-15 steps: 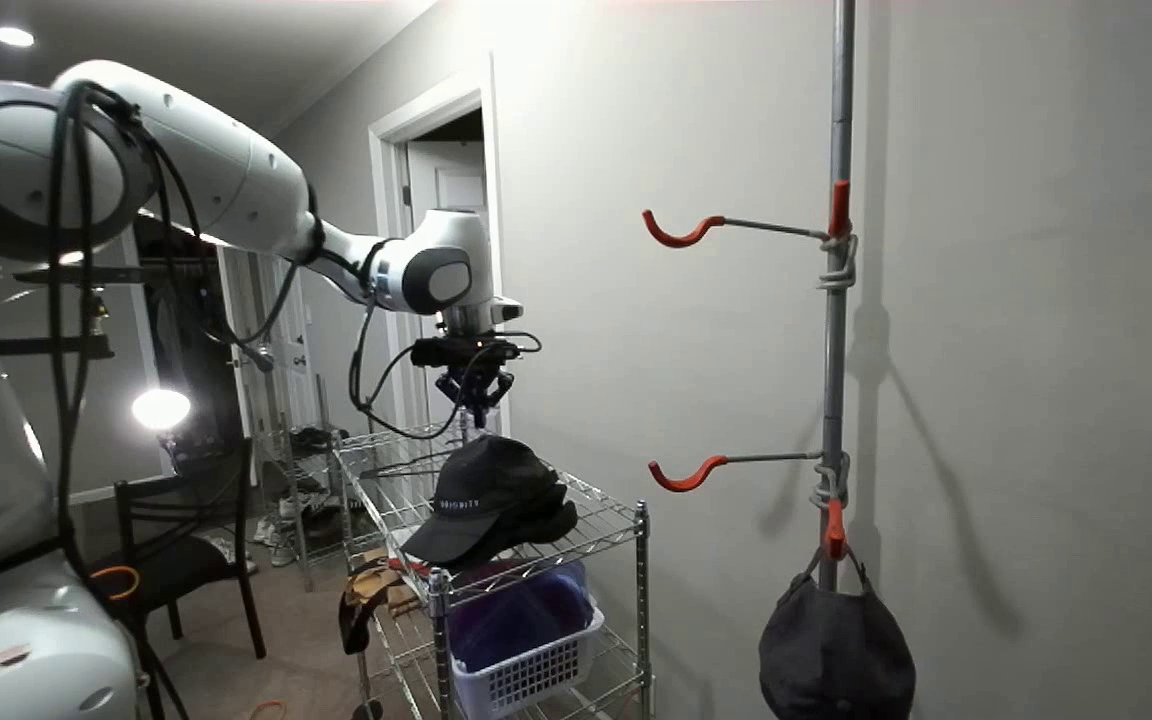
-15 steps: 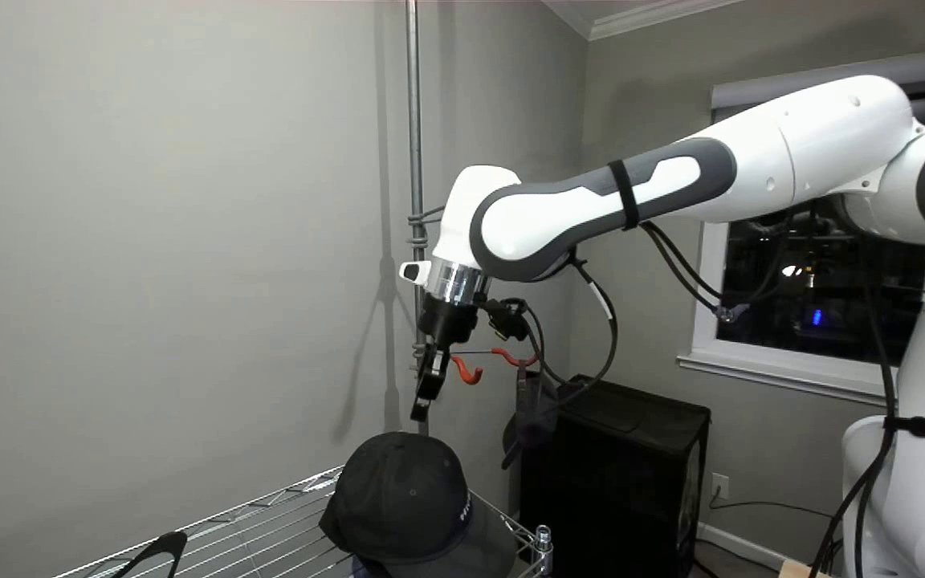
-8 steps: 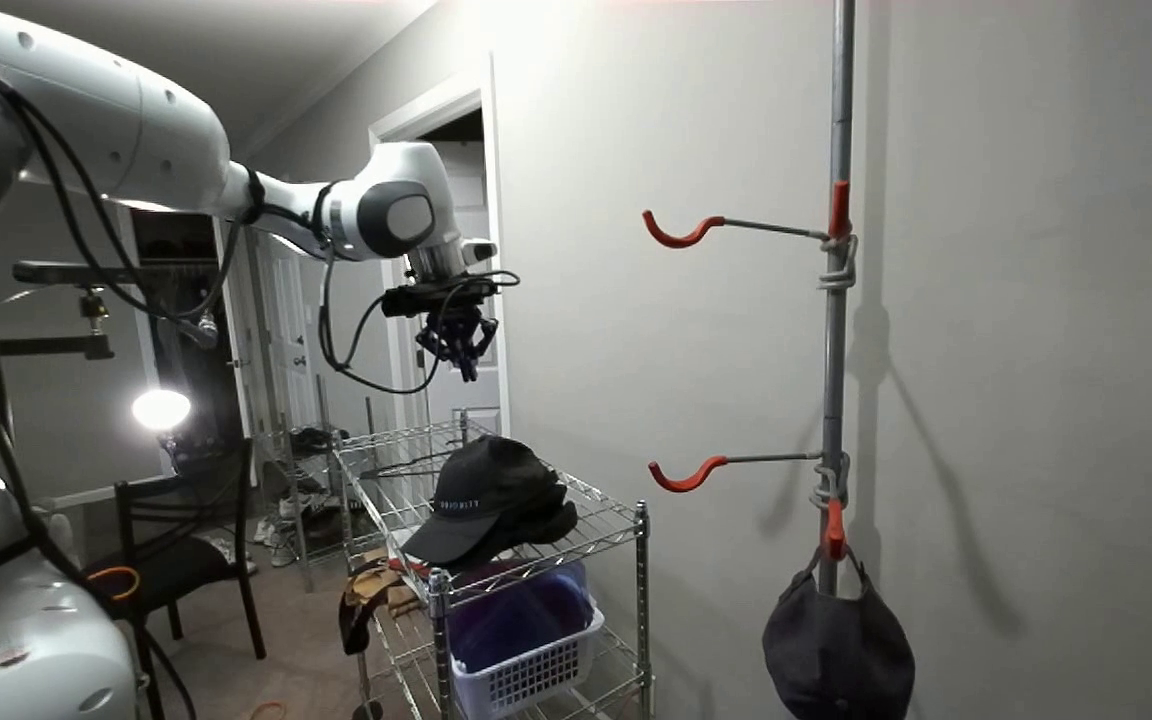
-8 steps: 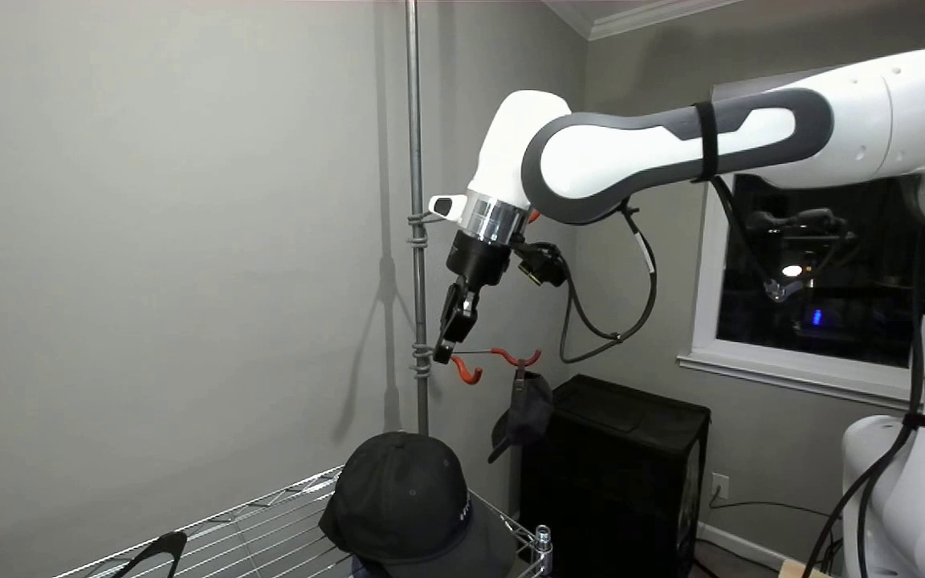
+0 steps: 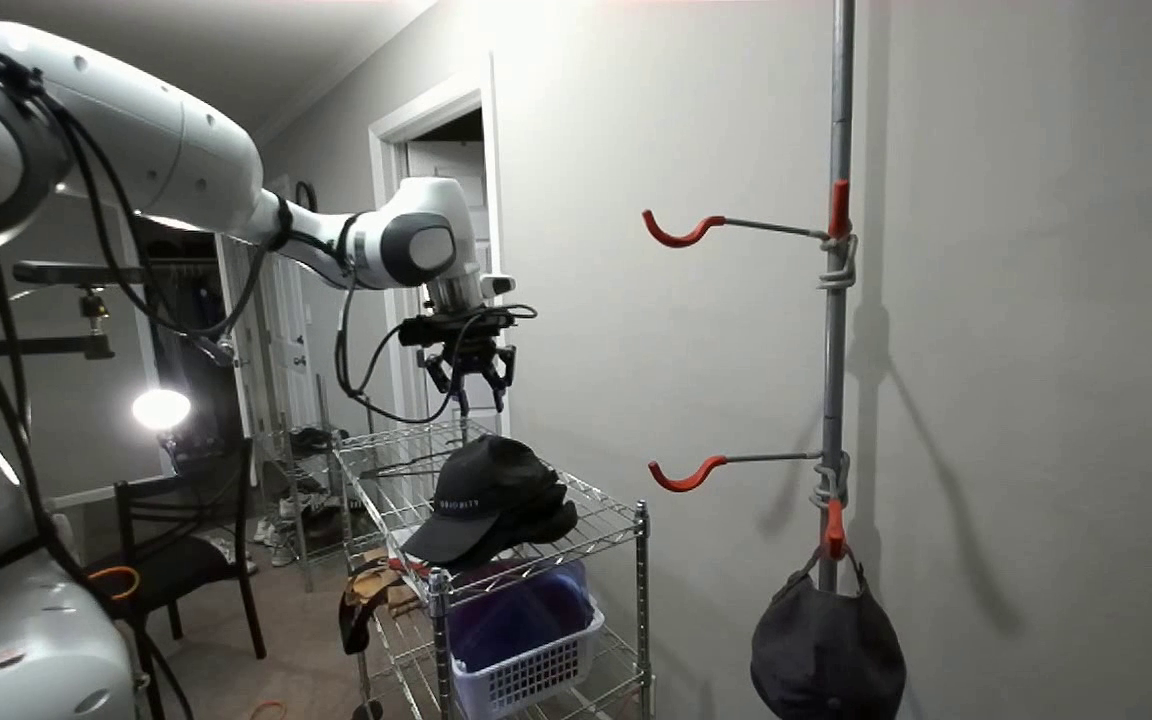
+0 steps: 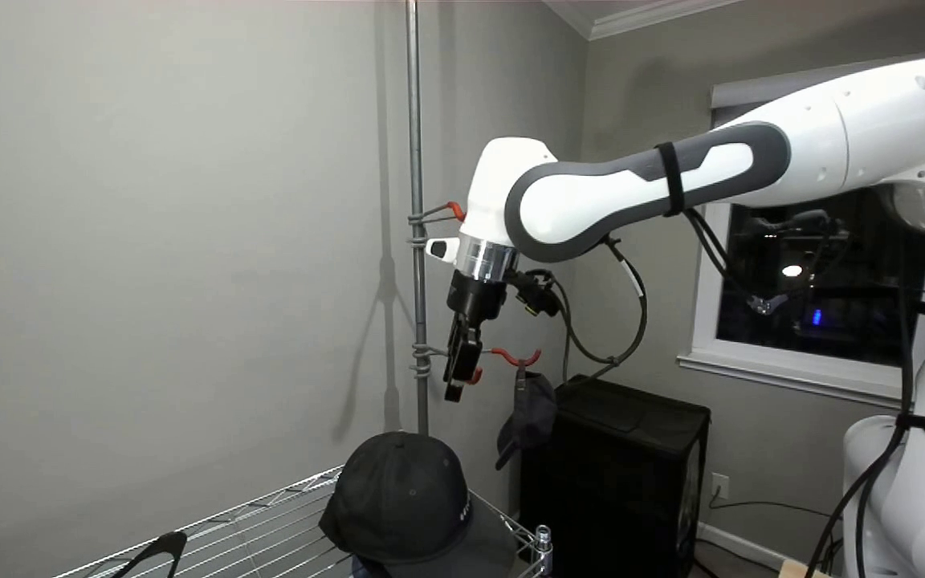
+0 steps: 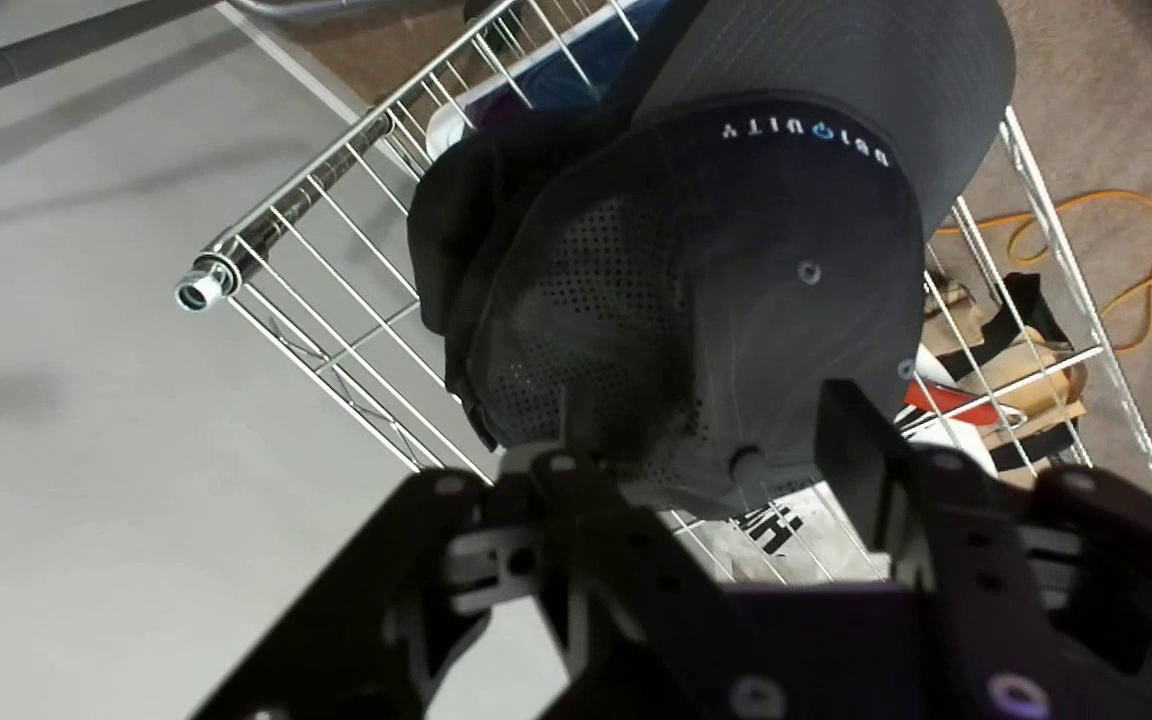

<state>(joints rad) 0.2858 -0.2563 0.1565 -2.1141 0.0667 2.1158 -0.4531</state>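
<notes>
- Cap (image 7: 796, 260): dark, crown up on top of the rack (image 5: 643, 585), below my gripper (image 5: 481, 406) and apart from it. The upper edge of the wrist view cuts off part of the brim; in the exterior views the lettering is too blurred for me to read with certainty.
- My jaws: wide, fingertips well apart. In the wrist view my fingers (image 7: 861, 470) are blurred, and one covers a little of the cap's edge.
- Dark bundle (image 5: 556, 522): under and beside the cap, which hides most of it; I cannot tell what it consists of.
- Hanging cap (image 5: 826, 650): strap over a red hook (image 5: 835, 530) on the pole (image 5: 842, 110), its lower part cut off in that exterior view. A second hook (image 6: 476, 375) shows only partly past my fingers.
- Basket (image 5: 536, 680): white, lower in the rack; the purple thing (image 5: 511, 630) in it is partly screened by the shelf above.
- Change from half a second earlier: my gripper is lower and nearer the cap; my fingertips, then close together, have parted; the hanging cap is slightly displaced; the cap on the rack lies where it was.
</notes>
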